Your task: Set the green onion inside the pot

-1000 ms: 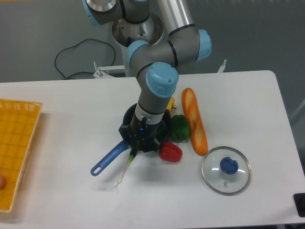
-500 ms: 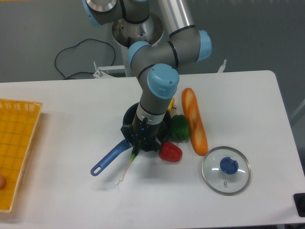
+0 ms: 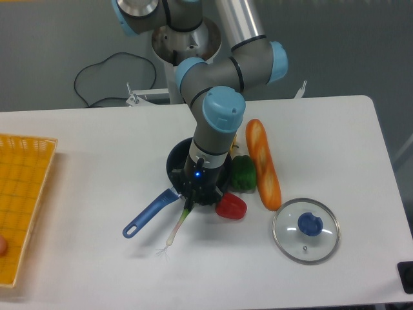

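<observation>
Gripper (image 3: 191,201) sits low over the near rim of the pot (image 3: 175,163), jaws closed on the upper part of the green onion (image 3: 177,226). The leafy end is hidden under the gripper body, so the exact grip point cannot be seen. The white stem hangs out down-left of the gripper, root end near the tabletop (image 3: 90,148); cannot tell if the roots touch it or hang just above. The onion is not in the pot: most of what shows lies outside the rim, just beside the blue pot handle (image 3: 150,213).

Step in hand, as I judge it: carrying the grasped onion toward the pot, late in the transport. The next move calls for lifting the stalk enough to clear the rim and handle, shifting it toward the pot's center, then opening the jaws. The stalk is long and the pot shallow, so the white end will likely overhang unless the onion is laid across the middle.

Clutter close by: red bell pepper (image 3: 231,206) just beside the gripper, green bell pepper (image 3: 243,173) against the pot's right side, a bread loaf (image 3: 262,165) beyond that, and the glass lid (image 3: 305,230) well apart to the right. Yellow basket (image 3: 22,194) at far left.
</observation>
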Robot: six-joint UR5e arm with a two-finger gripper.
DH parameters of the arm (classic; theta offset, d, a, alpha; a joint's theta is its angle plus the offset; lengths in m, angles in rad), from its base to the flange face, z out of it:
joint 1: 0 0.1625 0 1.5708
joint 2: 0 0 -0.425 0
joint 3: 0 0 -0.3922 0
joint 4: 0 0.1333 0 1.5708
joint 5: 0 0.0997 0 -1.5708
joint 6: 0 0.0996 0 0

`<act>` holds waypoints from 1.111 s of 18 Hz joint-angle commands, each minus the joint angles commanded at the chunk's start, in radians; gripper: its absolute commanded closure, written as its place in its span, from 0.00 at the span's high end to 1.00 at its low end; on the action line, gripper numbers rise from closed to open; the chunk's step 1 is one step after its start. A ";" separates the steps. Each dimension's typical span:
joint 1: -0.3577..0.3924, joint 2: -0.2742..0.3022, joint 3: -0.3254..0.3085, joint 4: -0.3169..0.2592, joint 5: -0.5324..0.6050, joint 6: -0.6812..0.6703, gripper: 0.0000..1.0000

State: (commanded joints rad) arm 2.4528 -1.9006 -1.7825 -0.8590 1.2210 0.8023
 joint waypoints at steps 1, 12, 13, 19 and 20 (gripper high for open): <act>0.000 -0.002 -0.002 0.002 0.000 0.000 0.00; 0.011 -0.014 -0.018 0.012 0.000 0.040 0.05; 0.011 -0.014 -0.018 0.012 0.000 0.041 0.07; 0.018 -0.014 -0.018 0.014 0.000 0.052 0.23; 0.018 -0.014 -0.017 0.015 0.000 0.052 0.24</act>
State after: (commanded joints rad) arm 2.4712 -1.9144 -1.7994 -0.8437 1.2210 0.8544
